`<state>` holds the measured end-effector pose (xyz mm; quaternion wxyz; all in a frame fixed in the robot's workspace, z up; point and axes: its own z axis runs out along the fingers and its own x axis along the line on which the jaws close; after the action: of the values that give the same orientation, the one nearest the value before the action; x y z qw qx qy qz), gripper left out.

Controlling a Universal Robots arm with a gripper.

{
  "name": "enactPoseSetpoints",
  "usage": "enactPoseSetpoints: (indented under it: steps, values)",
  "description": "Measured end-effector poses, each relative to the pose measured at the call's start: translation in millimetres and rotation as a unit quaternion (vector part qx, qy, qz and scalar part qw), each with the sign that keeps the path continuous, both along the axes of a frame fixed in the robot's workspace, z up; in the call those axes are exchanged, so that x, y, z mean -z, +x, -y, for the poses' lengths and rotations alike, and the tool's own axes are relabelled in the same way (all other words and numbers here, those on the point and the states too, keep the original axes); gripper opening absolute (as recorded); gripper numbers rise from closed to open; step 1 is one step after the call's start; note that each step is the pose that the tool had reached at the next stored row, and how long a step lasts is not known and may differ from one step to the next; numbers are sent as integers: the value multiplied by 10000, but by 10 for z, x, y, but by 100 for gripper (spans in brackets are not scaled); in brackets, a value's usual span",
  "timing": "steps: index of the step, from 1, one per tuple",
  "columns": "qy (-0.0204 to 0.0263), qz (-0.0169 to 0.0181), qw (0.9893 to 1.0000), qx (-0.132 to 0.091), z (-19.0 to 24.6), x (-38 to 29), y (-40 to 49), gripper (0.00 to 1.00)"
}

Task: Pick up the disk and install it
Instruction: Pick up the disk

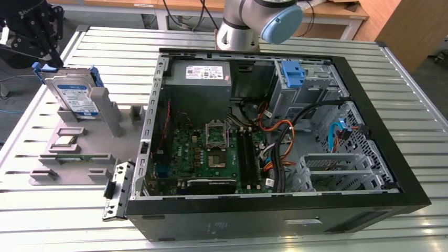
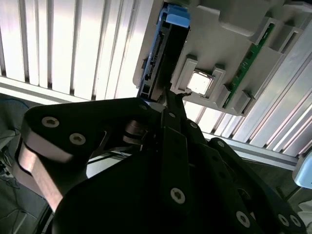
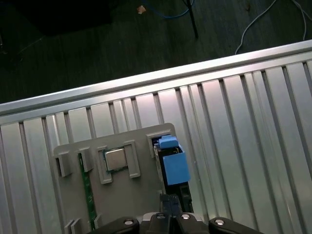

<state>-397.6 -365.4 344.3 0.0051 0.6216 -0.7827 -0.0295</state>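
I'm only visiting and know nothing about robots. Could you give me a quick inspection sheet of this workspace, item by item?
Surface: slatted metal table carrying an open computer case.
Job's things: the disk stands upright in a grey holder beside the case, not yet installed.
Clutter: a square chip and a green memory stick sit in the same holder.
Grippers: the gripper hangs close over the disk's blue end; contact cannot be told.
Cables: orange, black and blue cables inside the case; loose cables on the floor.
Surroundings: dark floor; wooden furniture behind the table.
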Motion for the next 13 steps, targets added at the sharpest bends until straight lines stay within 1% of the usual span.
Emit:
enactPoseSetpoints:
  steps: [8,13]
  values:
    - [0,0,10000,-22,0,1,0,10]
    - [0,0,9998,-201,0,2,0,10]
